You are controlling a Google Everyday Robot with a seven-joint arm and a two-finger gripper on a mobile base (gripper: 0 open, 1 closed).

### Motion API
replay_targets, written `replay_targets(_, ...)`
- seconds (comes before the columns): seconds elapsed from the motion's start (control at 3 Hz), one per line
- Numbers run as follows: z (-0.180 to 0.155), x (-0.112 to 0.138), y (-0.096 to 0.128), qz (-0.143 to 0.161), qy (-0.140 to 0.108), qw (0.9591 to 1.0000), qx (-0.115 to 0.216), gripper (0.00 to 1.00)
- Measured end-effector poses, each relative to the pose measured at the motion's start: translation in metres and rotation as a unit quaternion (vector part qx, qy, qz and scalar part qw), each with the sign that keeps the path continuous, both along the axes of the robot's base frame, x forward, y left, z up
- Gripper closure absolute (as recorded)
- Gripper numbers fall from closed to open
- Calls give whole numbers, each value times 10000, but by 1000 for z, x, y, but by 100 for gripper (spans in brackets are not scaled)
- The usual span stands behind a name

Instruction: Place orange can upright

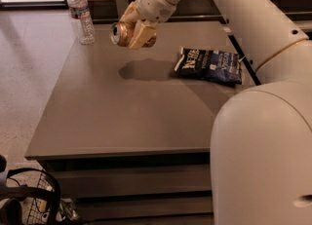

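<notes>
The gripper [138, 32] hangs in the air over the back half of the bench [122, 117], its fingers closed around the orange can [119, 33], which is clear of the surface. The can lies on its side in the grasp, its silver end facing left toward the water bottle [80, 13] that stands at the back left corner. A dark shadow [144, 69] on the bench below and slightly to the right shows that the can is well above the top. The dark blue chip bag [209, 65] lies flat to the right, near that shadow but apart from the can. Judging from this, the step in hand is the carry and reorientation: the can is grasped and raised but not yet turned, so the task is roughly midway. The next move calls for a wrist rotation that brings the can's long axis vertical, then a slow descent onto bare bench between the bottle and the bag. The base should meet the surface flat before the fingers let go, since a tilted release could let the can tip and roll.
</notes>
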State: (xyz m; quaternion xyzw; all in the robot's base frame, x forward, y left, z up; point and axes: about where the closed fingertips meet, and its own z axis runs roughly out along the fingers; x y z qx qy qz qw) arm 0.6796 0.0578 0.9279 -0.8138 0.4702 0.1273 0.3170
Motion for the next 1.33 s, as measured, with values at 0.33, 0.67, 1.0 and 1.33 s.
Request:
replay_targets(0.33, 11, -13, -13, 21, 133, 9994, 330, 100)
replay_targets(0.67, 15, -22, -16, 96, 253, 9973, 689, 100)
replay_targets(1.0, 14, -32, -6, 50, 463, 9854, 1637, 100)
replay_targets(1.33, 16, -36, 7, -87, 497, 9739, 2214, 100)
